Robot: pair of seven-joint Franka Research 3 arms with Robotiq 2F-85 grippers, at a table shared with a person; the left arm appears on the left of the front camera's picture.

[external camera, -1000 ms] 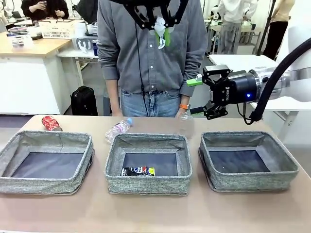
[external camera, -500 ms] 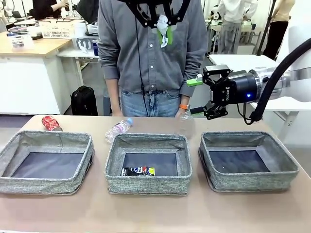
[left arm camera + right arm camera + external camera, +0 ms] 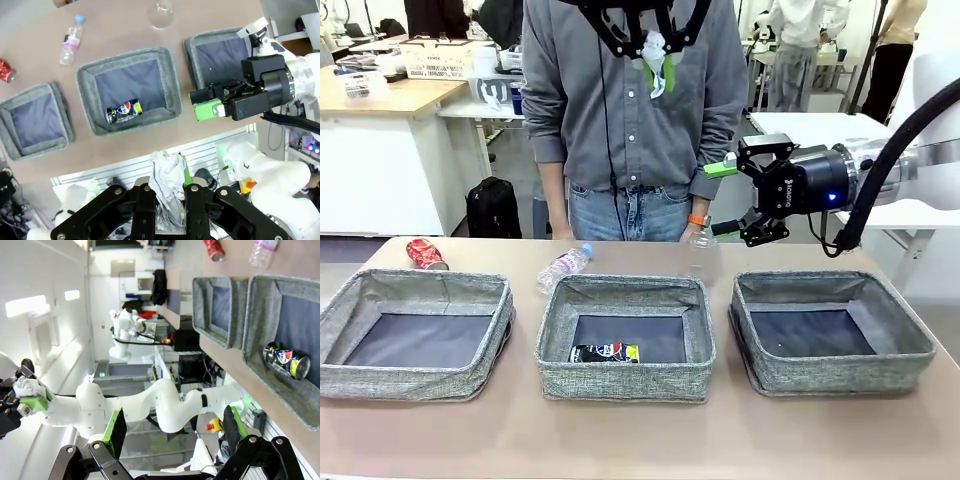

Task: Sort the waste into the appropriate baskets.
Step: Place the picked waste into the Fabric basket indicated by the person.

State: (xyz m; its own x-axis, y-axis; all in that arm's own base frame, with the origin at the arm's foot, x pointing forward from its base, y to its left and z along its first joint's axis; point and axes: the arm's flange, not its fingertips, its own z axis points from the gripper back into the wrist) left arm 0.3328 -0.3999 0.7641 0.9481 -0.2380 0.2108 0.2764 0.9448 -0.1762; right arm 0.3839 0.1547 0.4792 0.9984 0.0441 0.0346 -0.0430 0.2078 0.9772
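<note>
High above the tabletop point(image 3: 640, 440), well clear of every basket: left gripper point(image 3: 655, 62), pointing down. Pinching the wad point(image 3: 165, 175) between pressed-together fingers, with white paper bulging past the green pads and a shred dangling lower in the front view.

Over the tabletop's right half, raised and lying level: right gripper point(image 3: 722, 198), aimed toward the left side. Fingers spread wide, nothing between them.

Along the near half of the tabletop, three in a row, apart from one another: left basket point(image 3: 415, 285), middle basket point(image 3: 625, 290), right basket point(image 3: 830, 283).

In the middle basket, on the dark bottom by the near wall, closer to its near left corner: dark can point(image 3: 604, 352), lying flat.

Near the far left corner of the tabletop, behind the left basket and apart from it: red can point(image 3: 425, 254), crushed, on its side.

Near the far edge, just beside the middle basket's far left corner: bottle point(image 3: 563, 266), lying down, blue cap toward the far edge. Cannot tell whether touching the fabric.

Near the far edge, behind the gap between middle and right baskets: clear bottle, upright, below the right gripper and apart from it.

At the far edge, behind the middle basket: person point(image 3: 630, 140), standing, arms hanging.
</note>
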